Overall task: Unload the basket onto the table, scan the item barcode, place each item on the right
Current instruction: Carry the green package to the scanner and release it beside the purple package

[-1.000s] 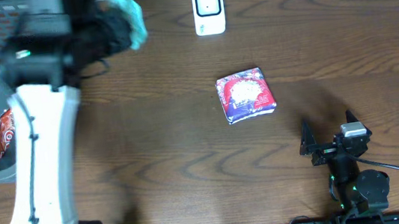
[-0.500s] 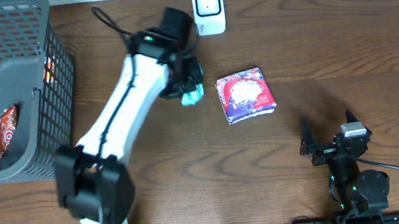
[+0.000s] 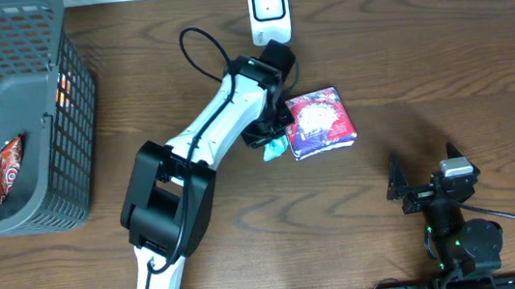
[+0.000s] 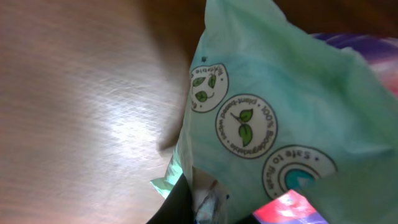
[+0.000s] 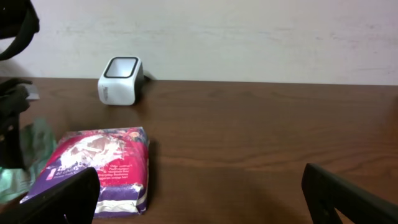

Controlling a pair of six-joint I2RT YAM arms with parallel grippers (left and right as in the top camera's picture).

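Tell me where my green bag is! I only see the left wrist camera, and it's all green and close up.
Observer: Your left gripper holds the green bag right beside a purple packet, mid-way across the table.
Operator: Where's the beeper thing?
Observer: The white scanner stands at the far edge, just beyond your gripper.
Operator: What's my other arm doing?
Observer: The right gripper sits open near the front edge, holding nothing.
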